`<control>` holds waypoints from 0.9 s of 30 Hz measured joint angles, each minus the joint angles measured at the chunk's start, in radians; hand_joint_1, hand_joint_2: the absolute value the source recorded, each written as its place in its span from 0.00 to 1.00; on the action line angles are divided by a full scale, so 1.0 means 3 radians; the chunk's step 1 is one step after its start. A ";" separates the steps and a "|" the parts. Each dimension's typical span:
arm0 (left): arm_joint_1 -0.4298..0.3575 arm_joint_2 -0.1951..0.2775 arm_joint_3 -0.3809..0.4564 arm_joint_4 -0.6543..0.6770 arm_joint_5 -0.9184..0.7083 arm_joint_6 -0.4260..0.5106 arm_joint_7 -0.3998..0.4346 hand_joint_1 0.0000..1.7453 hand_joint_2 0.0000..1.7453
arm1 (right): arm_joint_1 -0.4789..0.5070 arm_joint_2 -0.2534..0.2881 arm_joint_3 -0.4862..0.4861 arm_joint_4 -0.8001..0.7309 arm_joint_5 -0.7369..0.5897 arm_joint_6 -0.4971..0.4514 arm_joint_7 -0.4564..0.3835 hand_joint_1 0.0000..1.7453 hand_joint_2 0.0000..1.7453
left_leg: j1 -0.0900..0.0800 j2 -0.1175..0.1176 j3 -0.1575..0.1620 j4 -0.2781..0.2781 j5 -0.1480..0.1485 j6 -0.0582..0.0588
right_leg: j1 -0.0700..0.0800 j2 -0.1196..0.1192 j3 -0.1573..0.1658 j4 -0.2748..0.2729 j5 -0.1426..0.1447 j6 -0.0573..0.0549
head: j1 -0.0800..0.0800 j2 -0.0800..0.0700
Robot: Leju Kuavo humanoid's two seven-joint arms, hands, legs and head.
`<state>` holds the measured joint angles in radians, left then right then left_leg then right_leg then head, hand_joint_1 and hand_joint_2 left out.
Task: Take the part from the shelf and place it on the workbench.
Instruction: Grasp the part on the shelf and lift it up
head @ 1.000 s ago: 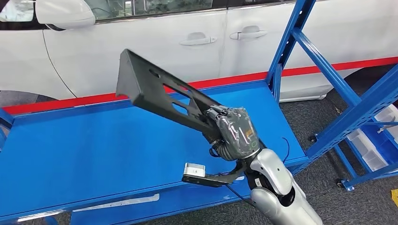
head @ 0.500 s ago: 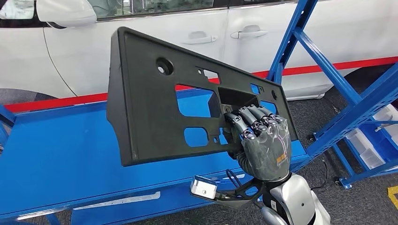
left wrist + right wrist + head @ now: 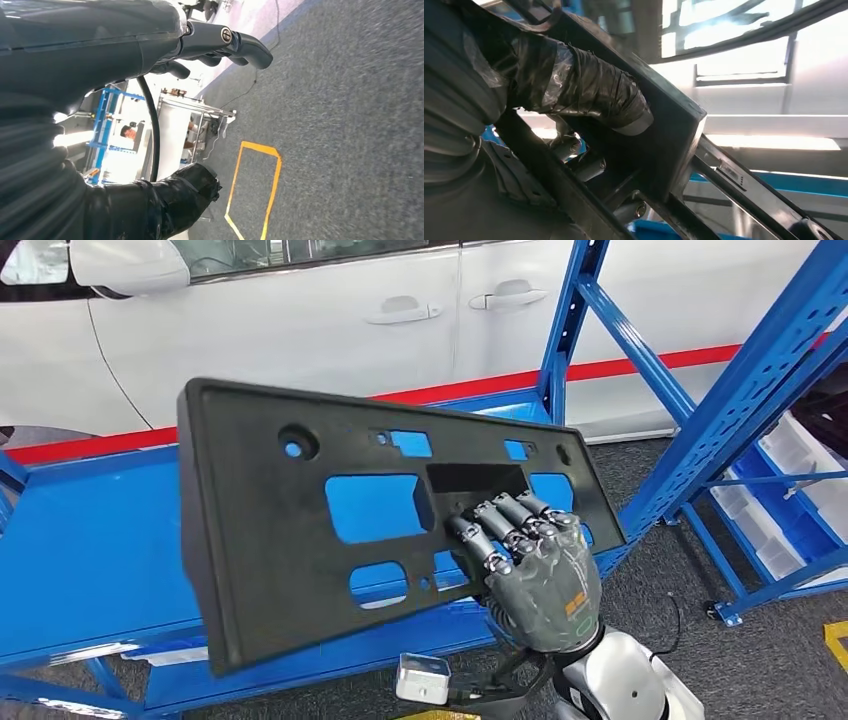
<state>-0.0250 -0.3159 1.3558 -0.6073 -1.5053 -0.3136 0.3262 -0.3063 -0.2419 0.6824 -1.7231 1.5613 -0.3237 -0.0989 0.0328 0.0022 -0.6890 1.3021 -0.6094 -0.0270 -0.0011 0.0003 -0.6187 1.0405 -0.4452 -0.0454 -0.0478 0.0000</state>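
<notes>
The part is a wide black plastic panel [image 3: 290, 560] with several cut-outs, held up broadside to my head camera over the blue workbench [image 3: 80, 550]. My right hand [image 3: 535, 575] grips it near its right end, with fingers [image 3: 500, 530] hooked over the edge of a cut-out. In the right wrist view the taped thumb [image 3: 589, 90] presses against the panel's dark rib [image 3: 664, 130]. My left hand [image 3: 220, 42] hangs over grey floor with nothing in it, its fingers open.
A white car [image 3: 300, 320] stands behind the workbench. Blue shelf uprights [image 3: 740, 390] rise at the right, with white bins [image 3: 800, 500] low down. Yellow tape [image 3: 252, 185] marks the grey floor.
The panel has swung from edge-on to broadside and come higher and nearer the camera, still in my right hand. The whole scene has shifted slightly, so the camera moved too.
</notes>
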 joint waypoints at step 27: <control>-0.0053 -0.0010 0.0001 0.0145 0.0005 0.0191 0.0042 0.00 1.00 | -0.0047 -0.0062 0.0576 -0.0192 -0.1067 0.0548 -0.0307 1.00 1.00 | -0.0024 0.0020 0.0024 -0.0541 0.0294 0.0020 | -0.0053 -0.0020 0.0267 -0.0058 -0.0163 0.0030 | -0.0002 0.0000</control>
<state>-0.0407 -0.3189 1.3561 -0.5639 -1.5038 -0.2562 0.3386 -0.3203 -0.2605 0.8553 -1.7807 1.2413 -0.1593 -0.1909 0.0254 0.0081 -0.6818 1.1399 -0.5213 -0.0211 -0.0169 -0.0057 -0.5386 1.0230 -0.4940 -0.0362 -0.0484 0.0000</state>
